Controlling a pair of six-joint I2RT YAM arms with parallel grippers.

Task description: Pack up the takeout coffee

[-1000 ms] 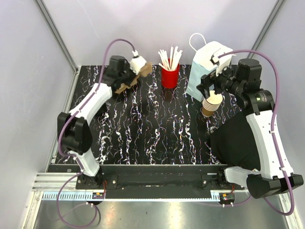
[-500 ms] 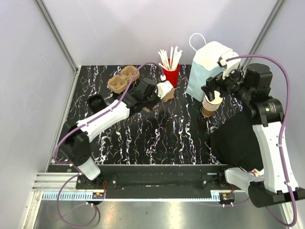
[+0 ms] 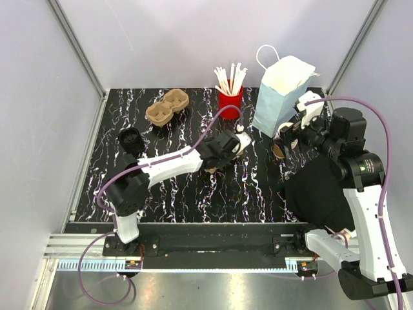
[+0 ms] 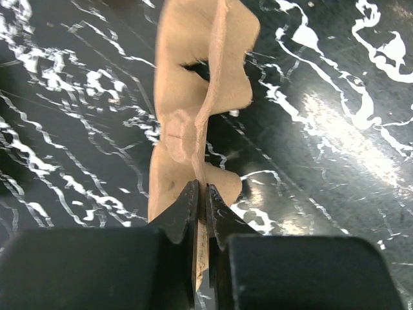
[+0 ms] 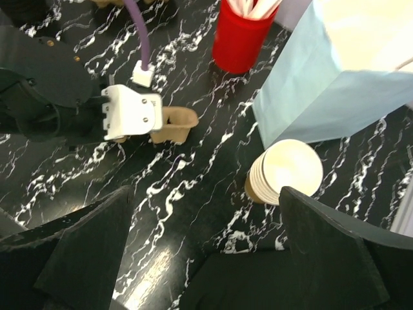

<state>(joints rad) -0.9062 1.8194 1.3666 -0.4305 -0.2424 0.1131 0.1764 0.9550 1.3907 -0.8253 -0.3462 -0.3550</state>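
My left gripper (image 3: 235, 145) is shut on the thin edge of a brown pulp cup carrier (image 4: 193, 77) and holds it low over the middle of the black marbled table; the carrier also shows in the right wrist view (image 5: 174, 124). My right gripper (image 3: 287, 139) is open and empty, hovering above the nested stack of brown cups (image 5: 284, 171) beside the pale blue paper bag (image 3: 281, 93). No single takeout coffee cup is in view.
A red cup of white sticks (image 3: 230, 100) stands at the back centre. A second pulp carrier (image 3: 166, 106) lies at the back left, with a black round object (image 3: 130, 139) in front of it. A black cloth (image 3: 316, 187) covers the table's right side.
My left arm swung from the back left to the table's middle with the carrier in its jaws. My right gripper shifted slightly toward the front above the cup stack.
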